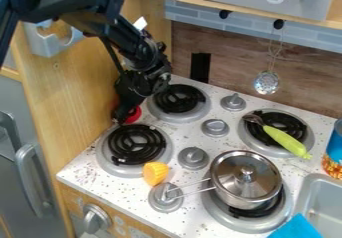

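Black end effector (121, 116) is hanging at speckled white surface's (110, 187) left edge, grip state impossible to tell | rounded red object (135, 114), partly hidden, is sitting just beside it | ridged yellow-orange cup (155, 172) is tilting by front-left coil burner (136, 143) | shiny lidded metal pot (244, 180) is resting on front-right burner (282, 213)

Red object (135, 115), partly hidden, on the speckled white stovetop (83, 174) near the wooden side panel (73, 94).

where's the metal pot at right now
In the camera view, the pot sits at the lower right, on the front right burner, just left of the sink, with its handle pointing left.
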`<state>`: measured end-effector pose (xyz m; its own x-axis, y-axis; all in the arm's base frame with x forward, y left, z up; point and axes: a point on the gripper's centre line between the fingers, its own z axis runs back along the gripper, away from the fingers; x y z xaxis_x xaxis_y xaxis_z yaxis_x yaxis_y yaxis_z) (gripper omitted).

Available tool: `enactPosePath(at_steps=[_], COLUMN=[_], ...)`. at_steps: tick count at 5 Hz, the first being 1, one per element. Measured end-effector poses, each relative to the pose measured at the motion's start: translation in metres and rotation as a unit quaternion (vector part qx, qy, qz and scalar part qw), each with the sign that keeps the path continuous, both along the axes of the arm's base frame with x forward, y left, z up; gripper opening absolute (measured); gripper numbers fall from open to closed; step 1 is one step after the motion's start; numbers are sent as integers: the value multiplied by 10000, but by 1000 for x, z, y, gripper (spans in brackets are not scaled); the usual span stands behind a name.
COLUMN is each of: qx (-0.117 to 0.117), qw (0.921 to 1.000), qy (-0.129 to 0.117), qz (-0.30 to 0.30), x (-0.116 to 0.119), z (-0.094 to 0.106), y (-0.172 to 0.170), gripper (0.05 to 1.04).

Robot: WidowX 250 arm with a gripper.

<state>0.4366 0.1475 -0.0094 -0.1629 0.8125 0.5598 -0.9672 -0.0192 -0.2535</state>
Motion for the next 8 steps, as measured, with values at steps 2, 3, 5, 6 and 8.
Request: enactPosePath(at_steps=[2,3,5,6,8], qx=[26,38,-56,-115,-223], qw=[9988,9971,9927,9896,9809], qy=[-310,-528,-369,-275,-204], qz=[-375,-555,-1144,-1405,-1923], x=[-7,-11,-6,0,10], z=[23,45,47,54,69], y=[-23,-33,-76,-102,-155], gripper=[802,802,802,802,802])
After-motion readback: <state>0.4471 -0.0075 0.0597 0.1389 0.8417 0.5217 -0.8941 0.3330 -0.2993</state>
